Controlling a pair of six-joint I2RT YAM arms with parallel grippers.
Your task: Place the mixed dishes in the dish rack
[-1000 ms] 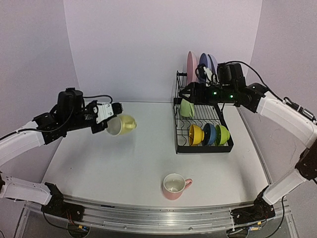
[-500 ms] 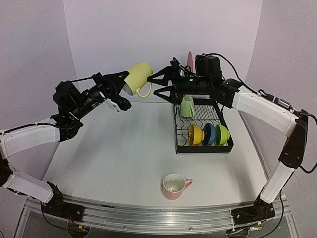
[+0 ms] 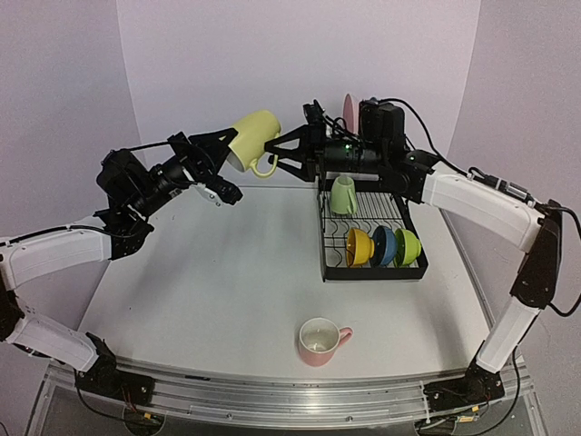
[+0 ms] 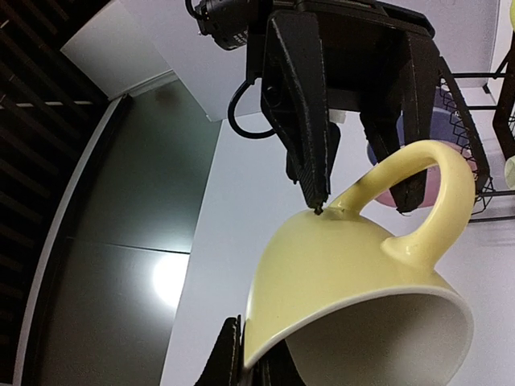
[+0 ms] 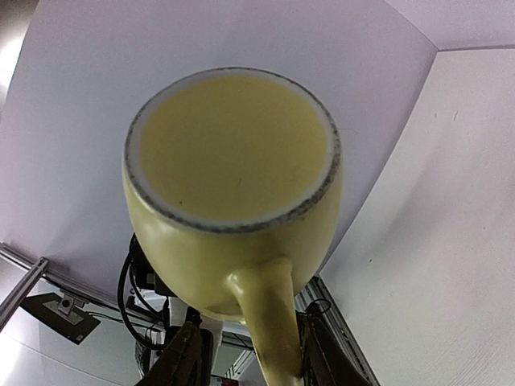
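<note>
A yellow mug (image 3: 252,136) (image 4: 346,273) (image 5: 233,161) hangs high in the air left of the dish rack (image 3: 372,275), its base toward the rack. My left gripper (image 3: 222,156) (image 4: 249,354) is shut on its rim. My right gripper (image 3: 275,156) (image 5: 249,354) reaches in from the rack side, its fingers either side of the mug's handle (image 5: 269,322), with a gap showing on one side. A pale green mug (image 3: 342,195) and yellow (image 3: 358,246), blue (image 3: 383,245) and green (image 3: 407,246) bowls sit in the rack. A pink mug (image 3: 320,341) stands on the table.
A pink plate (image 3: 348,109) stands on the rack's upper shelf, partly hidden behind my right arm. The rack's wires (image 4: 483,121) are close behind the right gripper. The table's near edge runs just past the pink mug.
The left arm lifted the yellow mug up and right toward the rack. The right arm swung left from the rack to the mug, and its jaws narrowed around the handle.
</note>
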